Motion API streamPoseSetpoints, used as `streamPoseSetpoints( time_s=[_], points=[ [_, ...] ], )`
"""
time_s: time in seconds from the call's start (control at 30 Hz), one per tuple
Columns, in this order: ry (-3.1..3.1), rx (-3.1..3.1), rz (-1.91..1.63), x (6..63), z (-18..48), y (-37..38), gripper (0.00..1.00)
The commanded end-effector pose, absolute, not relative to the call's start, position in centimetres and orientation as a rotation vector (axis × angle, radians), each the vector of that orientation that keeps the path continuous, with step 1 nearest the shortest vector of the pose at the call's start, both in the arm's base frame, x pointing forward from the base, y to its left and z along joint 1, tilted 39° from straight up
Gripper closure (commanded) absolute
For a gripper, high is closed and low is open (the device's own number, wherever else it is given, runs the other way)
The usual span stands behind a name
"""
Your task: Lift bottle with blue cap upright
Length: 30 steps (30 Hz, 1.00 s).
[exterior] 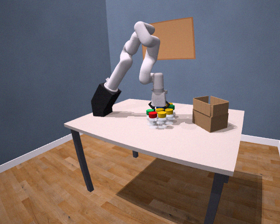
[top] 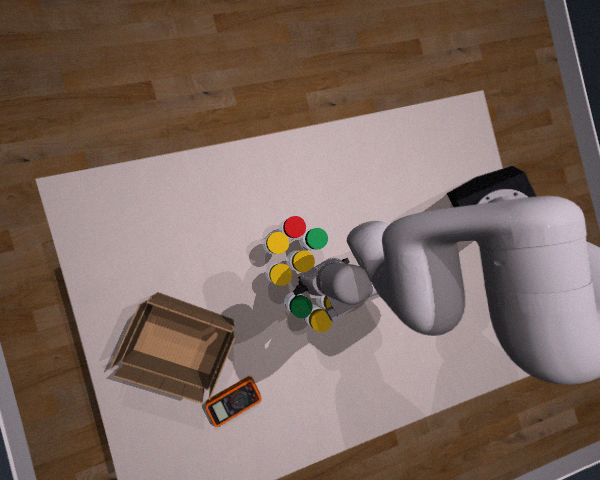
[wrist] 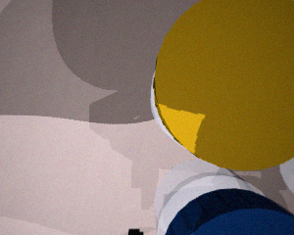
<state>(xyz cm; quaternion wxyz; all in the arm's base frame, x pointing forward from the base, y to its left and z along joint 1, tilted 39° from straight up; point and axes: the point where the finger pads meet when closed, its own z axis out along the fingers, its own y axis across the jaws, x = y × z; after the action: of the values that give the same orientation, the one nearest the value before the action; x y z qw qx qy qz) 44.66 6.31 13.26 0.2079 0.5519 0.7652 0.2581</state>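
The bottle with the blue cap (wrist: 235, 215) stands in the middle of a tight cluster of white bottles, and the wrist view shows it at the bottom edge. A sliver of blue also shows between the fingers in the exterior view (exterior: 158, 107). My gripper (exterior: 159, 105) points straight down, lowered to cap height, with its open fingers on either side of that bottle. In the overhead view the wrist (top: 336, 283) hides the gripper and the blue cap. A yellow-capped bottle (wrist: 230, 83) stands close beside the blue one.
Around it stand a red-capped bottle (top: 294, 226), green-capped bottles (top: 316, 238) (top: 300, 305) and several yellow-capped ones (top: 277, 242), all upright. An open cardboard box (top: 173, 346) and an orange multimeter (top: 233, 401) lie to the left. The black arm base (top: 491, 186) is at the right.
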Motion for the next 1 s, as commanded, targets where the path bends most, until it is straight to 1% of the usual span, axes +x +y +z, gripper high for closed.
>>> streamPoseSetpoints(
  time_s=[0.0,0.97],
  points=[
    [2.129,1.536,0.721,44.6,13.3,6.5,0.21],
    [2.136,1.535,0.734,44.3,13.2,7.8,0.21]
  ],
)
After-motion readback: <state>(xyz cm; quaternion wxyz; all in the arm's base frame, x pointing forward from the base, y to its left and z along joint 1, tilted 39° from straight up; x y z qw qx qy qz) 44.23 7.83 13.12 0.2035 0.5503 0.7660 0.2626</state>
